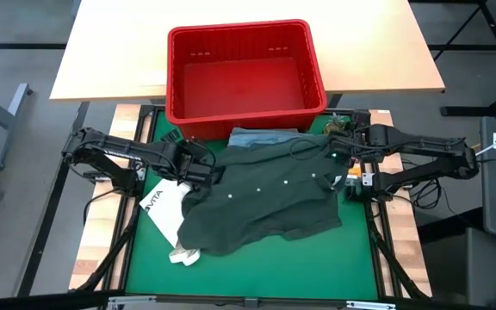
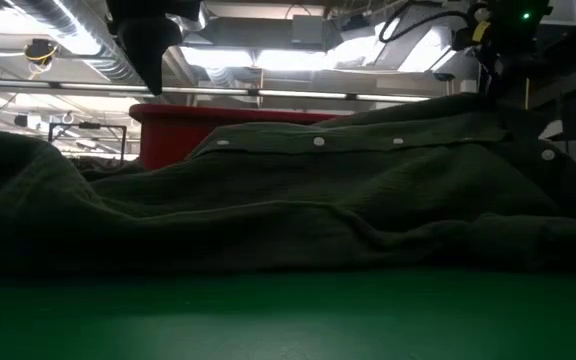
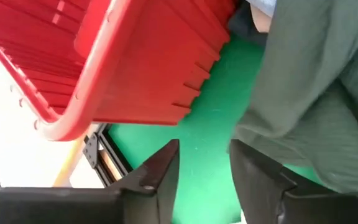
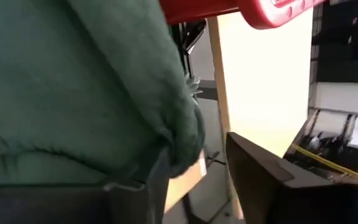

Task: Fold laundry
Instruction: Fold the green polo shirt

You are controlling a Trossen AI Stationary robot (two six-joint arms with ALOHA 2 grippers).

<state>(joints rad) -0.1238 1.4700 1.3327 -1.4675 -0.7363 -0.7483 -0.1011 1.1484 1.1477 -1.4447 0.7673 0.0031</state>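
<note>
The left claw (image 3: 204,180) stands with fingers apart, holding nothing, the dark green shirt (image 1: 265,194) just beside it on the green counter (image 1: 257,267). The right claw (image 4: 197,180) also gapes, shirt cloth bunched against one finger. Beyond both sits the red basket (image 1: 244,69).

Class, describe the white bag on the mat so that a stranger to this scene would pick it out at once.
Start from the red basket at the back, then come forward onto the green mat. A dark green shirt covers the middle; the white bag pokes out from under its left edge. It is the only white thing, with black lettering.
</note>
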